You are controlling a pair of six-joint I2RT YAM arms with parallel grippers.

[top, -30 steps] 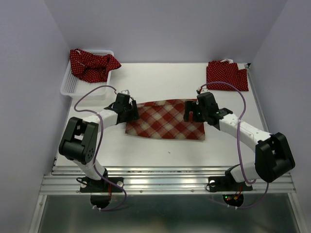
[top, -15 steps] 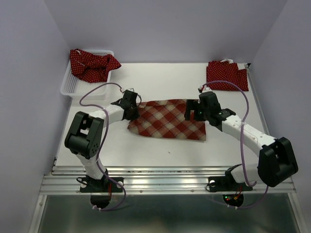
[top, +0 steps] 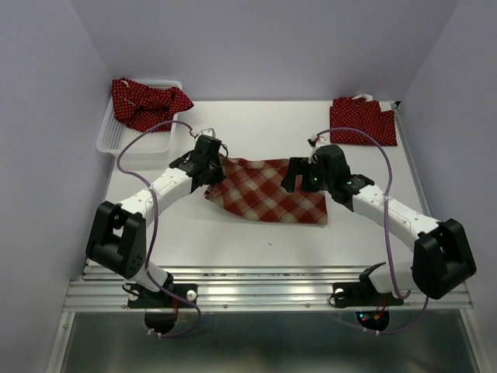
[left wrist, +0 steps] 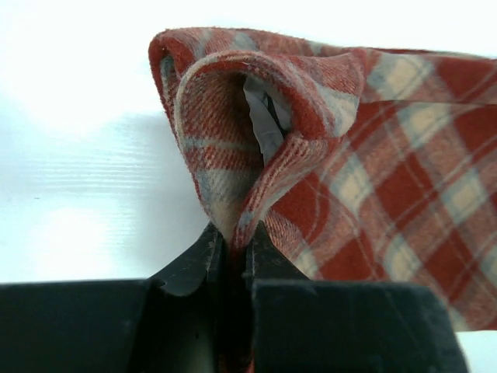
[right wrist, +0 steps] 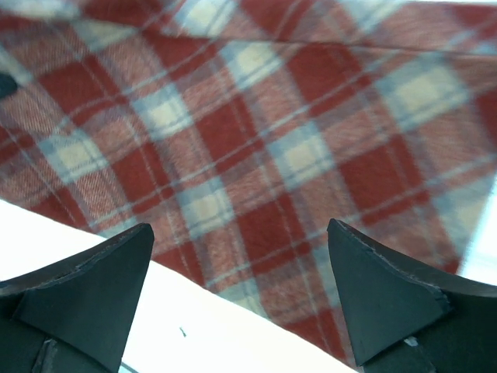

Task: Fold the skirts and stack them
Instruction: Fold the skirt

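**Top view.** The plaid skirt (top: 268,194) lies spread near the middle of the desk (top: 256,124), between your two arms. The left end effector (top: 213,163) sits at its far left corner, where the cloth is bunched. The right end effector (top: 299,180) hovers over the right part, and its wrist covers the far right corner of the cloth. The crumpled dotted skirt (top: 147,105) lies in the white mesh basket (top: 105,144) at the far left and spills over the rim. The folded dotted skirt (top: 361,120) lies flat at the far right corner, well apart from the plaid one. A purple cable (top: 147,140) arches over the desk beside the basket.

**Left wrist.** Your left end effector is clenched on a pinched fold at the plaid skirt's edge. The cloth rises from the jaws in an open loop, with a grey strip showing inside. The depth of that loop is hidden, and the skirt is cut off at the right.

**Right wrist.** Your right end effector is released, its fingers wide apart above the cloth and gripping nothing. The picture is slightly blurred. You cannot tell whether the tips touch the skirt.
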